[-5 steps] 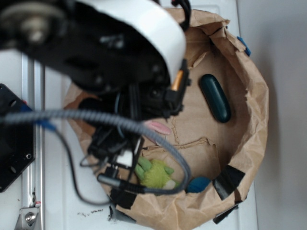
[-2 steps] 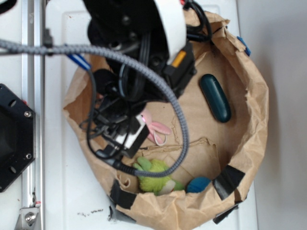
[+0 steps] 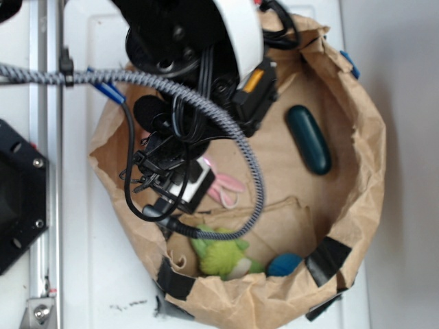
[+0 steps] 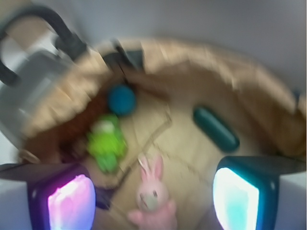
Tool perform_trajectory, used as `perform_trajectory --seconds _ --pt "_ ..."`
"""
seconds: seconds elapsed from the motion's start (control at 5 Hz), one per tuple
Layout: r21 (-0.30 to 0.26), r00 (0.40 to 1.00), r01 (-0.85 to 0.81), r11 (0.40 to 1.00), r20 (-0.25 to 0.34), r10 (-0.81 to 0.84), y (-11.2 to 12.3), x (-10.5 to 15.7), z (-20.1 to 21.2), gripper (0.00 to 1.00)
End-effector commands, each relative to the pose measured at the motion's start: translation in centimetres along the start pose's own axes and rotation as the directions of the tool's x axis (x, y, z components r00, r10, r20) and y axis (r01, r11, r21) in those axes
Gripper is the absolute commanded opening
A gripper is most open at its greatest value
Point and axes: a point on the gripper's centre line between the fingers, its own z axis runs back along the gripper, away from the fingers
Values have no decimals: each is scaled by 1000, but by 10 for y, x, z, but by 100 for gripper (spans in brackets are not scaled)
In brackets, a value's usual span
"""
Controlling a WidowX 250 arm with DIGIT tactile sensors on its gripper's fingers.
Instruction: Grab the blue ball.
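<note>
The blue ball (image 3: 284, 264) lies at the front wall of the brown paper basin (image 3: 363, 157), right of the green plush toy (image 3: 221, 255). In the wrist view the ball (image 4: 121, 99) sits at the far wall, above the green plush (image 4: 106, 142). My gripper (image 4: 152, 201) is open and empty, its glowing fingers wide apart on either side of a pink bunny (image 4: 152, 199). In the exterior view the gripper (image 3: 175, 181) hangs over the basin's left part, above the bunny (image 3: 225, 186), well away from the ball.
A dark teal capsule (image 3: 309, 139) lies at the basin's right side, also in the wrist view (image 4: 216, 128). Black tape patches (image 3: 328, 259) hold the paper rim. A braided cable (image 3: 226, 130) loops over the basin. A metal rail (image 3: 48, 171) runs along the left.
The arm has swung back a little from the front left of the basin, uncovering more of the green plush and of the bunny's ears. The objects have not moved.
</note>
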Motion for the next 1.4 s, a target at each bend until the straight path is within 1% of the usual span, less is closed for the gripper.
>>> perform_trajectory --seconds 0.0,0.2,0.4,0.6,0.8,1.0,1.2 --pt "56 1000 22 998 -9 -21 -16 1 -19 100" --pt "66 998 -16 998 -60 20 21 14 -46 100" --pt "38 996 -75 996 -46 77 44 27 -46 100" --pt "21 993 -106 994 -41 107 56 35 -52 100" --pt "7 997 -23 1000 -68 24 32 35 -60 100" --pt "-9 996 73 997 -59 -74 -1 24 -56 100" --pt "-20 995 90 996 -36 -91 -14 23 -57 100"
